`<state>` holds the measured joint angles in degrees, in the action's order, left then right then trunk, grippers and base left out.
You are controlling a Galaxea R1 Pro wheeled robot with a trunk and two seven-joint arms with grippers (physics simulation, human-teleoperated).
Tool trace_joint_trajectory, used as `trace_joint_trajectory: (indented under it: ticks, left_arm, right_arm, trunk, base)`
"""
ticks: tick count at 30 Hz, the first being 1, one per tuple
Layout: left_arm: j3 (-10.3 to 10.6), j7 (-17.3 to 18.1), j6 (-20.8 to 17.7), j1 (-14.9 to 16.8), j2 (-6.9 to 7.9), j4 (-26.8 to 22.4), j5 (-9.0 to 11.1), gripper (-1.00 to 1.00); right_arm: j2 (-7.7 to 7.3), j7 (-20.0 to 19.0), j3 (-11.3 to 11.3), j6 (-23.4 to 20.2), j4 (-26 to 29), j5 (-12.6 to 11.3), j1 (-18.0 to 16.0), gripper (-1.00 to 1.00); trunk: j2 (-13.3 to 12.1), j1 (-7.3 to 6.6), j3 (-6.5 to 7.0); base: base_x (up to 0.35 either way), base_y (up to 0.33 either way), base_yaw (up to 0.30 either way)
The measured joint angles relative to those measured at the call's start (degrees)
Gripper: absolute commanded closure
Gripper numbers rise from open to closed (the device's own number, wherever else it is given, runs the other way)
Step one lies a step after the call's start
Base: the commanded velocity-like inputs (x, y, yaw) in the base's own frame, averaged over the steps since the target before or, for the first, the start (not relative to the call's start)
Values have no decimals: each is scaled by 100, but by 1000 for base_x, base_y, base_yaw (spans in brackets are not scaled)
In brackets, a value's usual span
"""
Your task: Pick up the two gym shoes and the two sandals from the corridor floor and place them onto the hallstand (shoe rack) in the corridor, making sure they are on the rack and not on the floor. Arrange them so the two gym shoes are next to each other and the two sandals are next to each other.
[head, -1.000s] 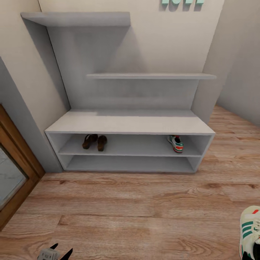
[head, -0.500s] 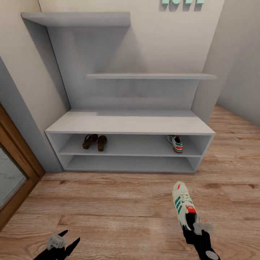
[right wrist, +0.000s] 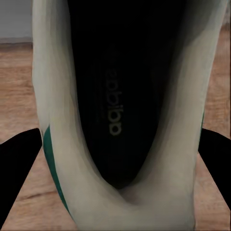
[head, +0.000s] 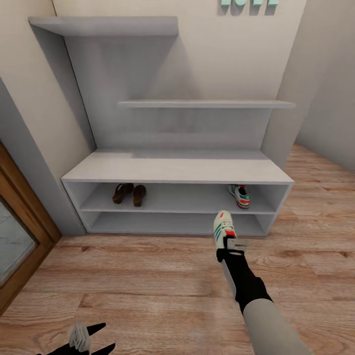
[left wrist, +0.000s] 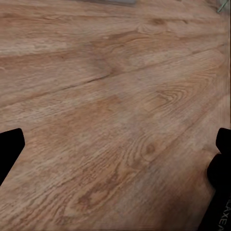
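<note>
**Head view: second gym shoe carried at the rack**

Right gripper [head: 228, 245] has its jaws closed on a gym shoe [head: 223, 229], its heel hidden behind the wrist, low centre of frame before the hallstand [head: 177, 170]. Its upper open row holds two sandals [head: 129, 193] at left, another gym shoe [head: 240, 195] at right. Left gripper [head: 93, 337], cut off at the lower edge, has jaws spread, empty.

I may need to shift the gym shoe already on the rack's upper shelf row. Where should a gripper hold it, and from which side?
Probably by the heel collar, coming in from the open front. The gym shoe sits with its heel facing out, under the bench top, so reaching from above is blocked.
</note>
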<state>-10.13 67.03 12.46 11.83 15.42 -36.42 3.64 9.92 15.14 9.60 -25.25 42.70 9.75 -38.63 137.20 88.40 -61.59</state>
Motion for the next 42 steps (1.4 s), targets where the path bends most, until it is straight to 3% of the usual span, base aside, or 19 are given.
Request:
trace_joint_trajectory:
  ticks: [7,15,31,42]
  left_arm:
    - [-2,-5,2,0,-10,-1,-18,-100]
    - [2,-46,4,-7,-24,-2,-24,-100]
    - [-2,-2,11,-26,-33,-2,-10,-100]
    - [10,-14,11,-27,-36,-2,-11,-100]
  right_arm:
    - [1,229,-5,15,-237,-44,-320,100]
    - [1,228,-10,22,-236,-51,-326,100]
    - [1,220,-4,26,-205,-55,-326,100]
    - [1,228,-2,25,-196,-51,-326,100]
  trunk:
    - [1,0,-1]
    - [1,-1,-1]
    - [1,-4,-5]
    - [1,0,-43]
  base:
    - [0,0,0]
    - [35,0,0]
    - [311,0,3]
    - [45,0,29]
